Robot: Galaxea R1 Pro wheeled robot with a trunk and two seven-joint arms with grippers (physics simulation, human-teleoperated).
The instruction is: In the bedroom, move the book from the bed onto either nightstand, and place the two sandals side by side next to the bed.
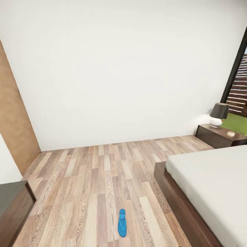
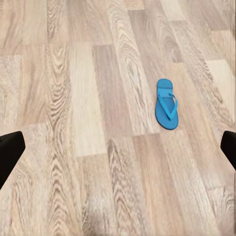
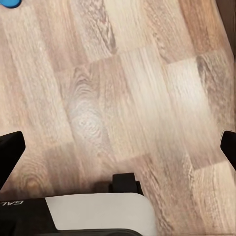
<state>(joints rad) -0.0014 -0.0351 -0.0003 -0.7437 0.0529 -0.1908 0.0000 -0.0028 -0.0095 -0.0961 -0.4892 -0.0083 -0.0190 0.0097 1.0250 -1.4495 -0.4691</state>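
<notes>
One bright blue sandal (image 1: 121, 223) lies flat on the wood-plank floor, a short way left of the bed (image 1: 212, 181) with its pale grey mattress and dark frame. The same sandal (image 2: 166, 104) lies ahead of my left gripper (image 2: 118, 150), which hangs open above the floor with dark fingertips (image 2: 10, 152) spread wide and nothing between them. My right gripper (image 3: 118, 147) is also open and empty over bare planks, with a blue sliver of sandal (image 3: 10, 3) at the frame edge. A dark wooden nightstand (image 1: 214, 137) stands beyond the bed. The book is out of view.
A lamp (image 1: 218, 115) with a dark shade stands on the nightstand, by the dark-framed window (image 1: 238, 75). A low dark cabinet (image 1: 13, 209) sits at the near left. A white wall closes the room ahead. The robot's base (image 3: 98, 214) shows below the right gripper.
</notes>
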